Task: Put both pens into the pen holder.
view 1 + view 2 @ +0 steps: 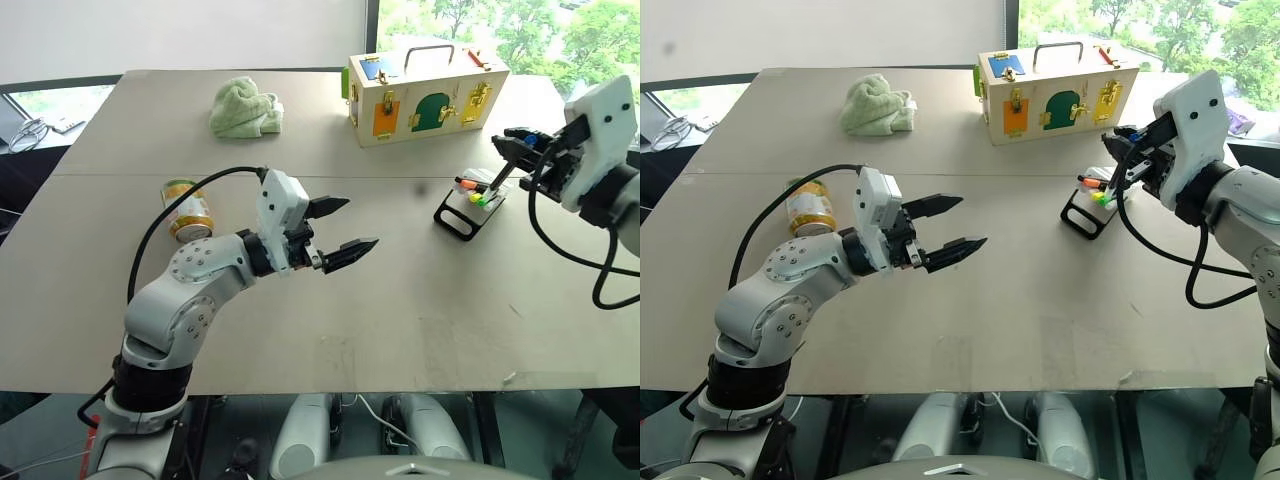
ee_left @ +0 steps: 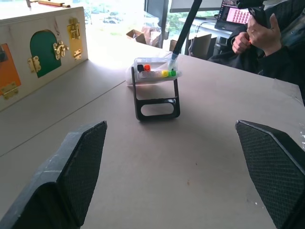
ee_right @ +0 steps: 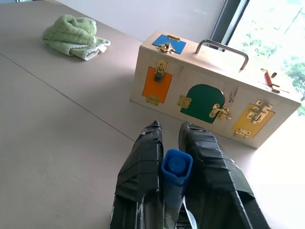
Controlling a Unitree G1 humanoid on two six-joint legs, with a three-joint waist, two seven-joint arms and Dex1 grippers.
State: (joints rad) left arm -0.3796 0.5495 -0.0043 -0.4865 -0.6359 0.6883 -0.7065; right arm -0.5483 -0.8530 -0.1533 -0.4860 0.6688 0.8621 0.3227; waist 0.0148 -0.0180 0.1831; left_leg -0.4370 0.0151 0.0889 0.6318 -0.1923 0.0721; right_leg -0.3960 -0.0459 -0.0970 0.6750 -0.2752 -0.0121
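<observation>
Your right gripper (image 3: 170,183) is clamped on the blue-ended pen (image 3: 176,168), its black barrel slanting down so the lower end sits in the pen holder (image 1: 468,209), a black-framed stand with a clear top near the table's (image 1: 400,300) right edge. The orange-capped pen (image 1: 467,184) lies in it too: several pens in all. Your left gripper (image 1: 338,232) hangs wide open, empty (mid-table). The left wrist view adds a person's hands (image 2: 259,33) beyond the table.

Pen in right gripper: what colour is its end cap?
Blue; the pen end sits between the right gripper fingers, clearest in the right wrist view.
</observation>
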